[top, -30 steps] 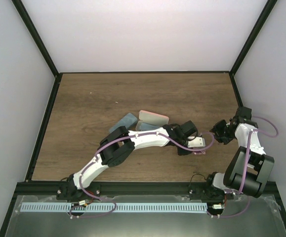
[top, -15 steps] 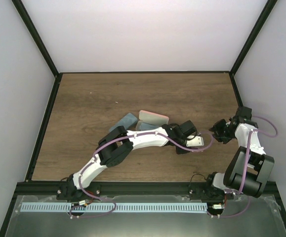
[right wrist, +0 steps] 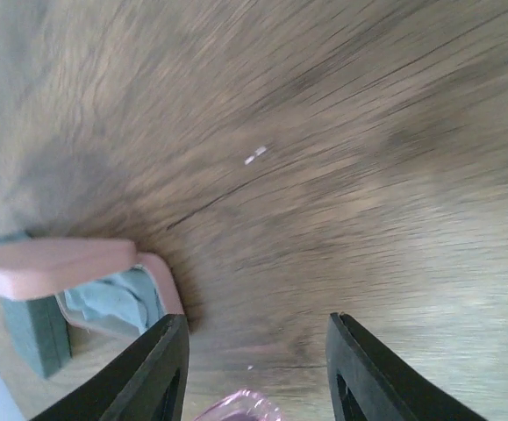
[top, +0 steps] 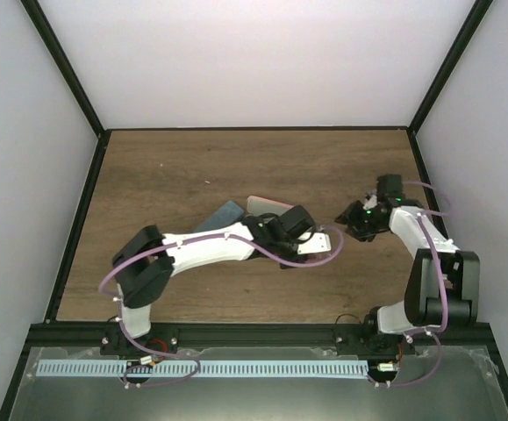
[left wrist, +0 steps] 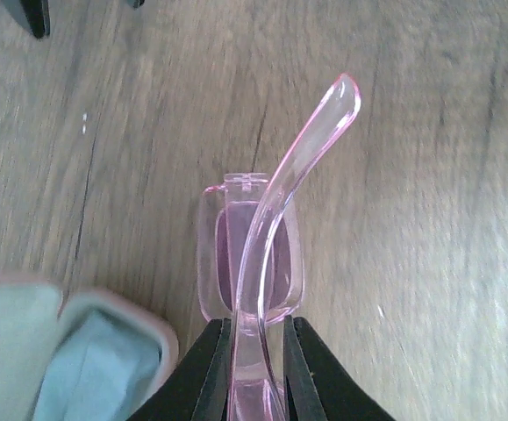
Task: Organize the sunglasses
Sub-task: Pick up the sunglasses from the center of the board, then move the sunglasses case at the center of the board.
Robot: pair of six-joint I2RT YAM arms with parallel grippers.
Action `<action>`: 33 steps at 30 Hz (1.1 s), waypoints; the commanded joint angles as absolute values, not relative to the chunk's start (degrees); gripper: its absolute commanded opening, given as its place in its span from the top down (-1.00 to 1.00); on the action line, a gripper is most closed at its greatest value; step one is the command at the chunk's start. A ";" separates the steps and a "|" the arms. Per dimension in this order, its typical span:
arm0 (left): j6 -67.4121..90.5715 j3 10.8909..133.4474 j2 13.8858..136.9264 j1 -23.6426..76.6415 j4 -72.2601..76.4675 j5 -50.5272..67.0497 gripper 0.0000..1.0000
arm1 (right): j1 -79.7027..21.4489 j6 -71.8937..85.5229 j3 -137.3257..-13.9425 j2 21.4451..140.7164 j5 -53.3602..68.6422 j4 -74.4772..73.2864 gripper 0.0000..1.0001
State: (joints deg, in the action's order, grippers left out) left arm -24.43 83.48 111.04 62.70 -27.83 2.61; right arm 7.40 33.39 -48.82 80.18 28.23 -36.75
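We've carried the translucent pink plastic sunglasses (left wrist: 254, 263), pinched in our left gripper (left wrist: 255, 331), toward the oblong pink case (left wrist: 153, 320) at eight o'clock in the left wrist view for stowing; our right gripper (right wrist: 255, 324) gapes empty.

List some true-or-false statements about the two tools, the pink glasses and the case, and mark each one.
1. The left tool is shut on an arm of the pink glasses. True.
2. A pale blue cloth lies in the open pink case. True.
3. The right tool grips the pink case. False: it is open and holds nothing.
4. The pink glasses lie inside the pink case. False: they are over the bare table, beside the case.
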 commanded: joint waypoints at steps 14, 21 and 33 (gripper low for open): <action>-18.66 57.43 84.39 57.21 -28.45 -0.04 0.91 | -23.33 42.49 -59.94 98.21 17.97 -30.80 0.11; -18.46 56.60 82.84 56.90 -28.50 -0.13 0.92 | -25.41 44.41 -61.69 101.68 14.75 -31.77 0.34; -19.03 57.51 83.32 56.69 -27.99 -0.53 0.91 | -25.40 42.20 -60.96 102.30 9.71 -34.28 0.80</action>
